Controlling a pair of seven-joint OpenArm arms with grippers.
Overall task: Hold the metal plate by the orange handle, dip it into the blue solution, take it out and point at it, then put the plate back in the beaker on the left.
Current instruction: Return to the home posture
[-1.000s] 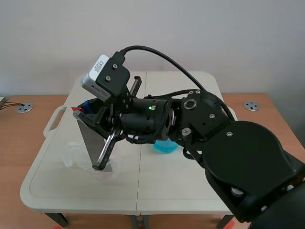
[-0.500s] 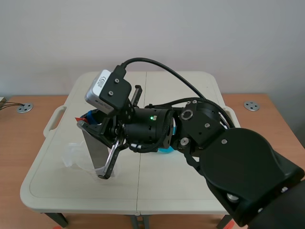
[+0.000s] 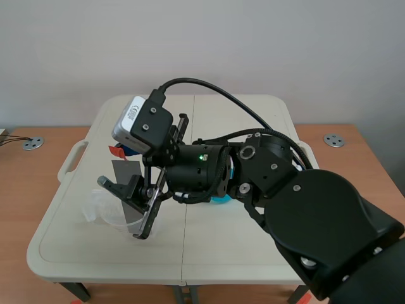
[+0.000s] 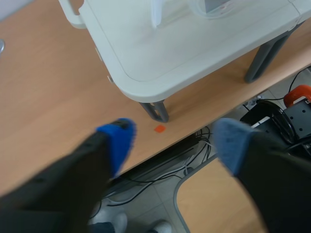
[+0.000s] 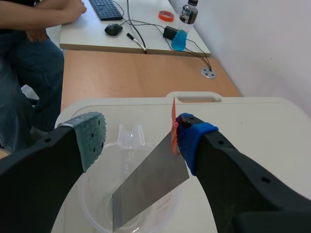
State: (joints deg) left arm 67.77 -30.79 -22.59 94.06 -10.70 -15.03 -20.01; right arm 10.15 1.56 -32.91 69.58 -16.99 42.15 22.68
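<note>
While right claw [image 5: 141, 136] gapes around metal plate [image 5: 146, 189] | blue solution [image 3: 218, 198] mostly arm-hidden | left claw [image 4: 175, 141] spread

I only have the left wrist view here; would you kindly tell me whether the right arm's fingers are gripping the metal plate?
Observer: No. The right gripper is open, and the metal plate stands tilted inside the clear beaker.
Operator: Thank you. Where is the orange handle?
Observer: The orange handle rises at the plate's upper end, close beside the blue-padded finger.
Operator: And the blue solution?
Observer: In the scene view the blue solution is mostly hidden behind the right arm; only a sliver shows.
</note>
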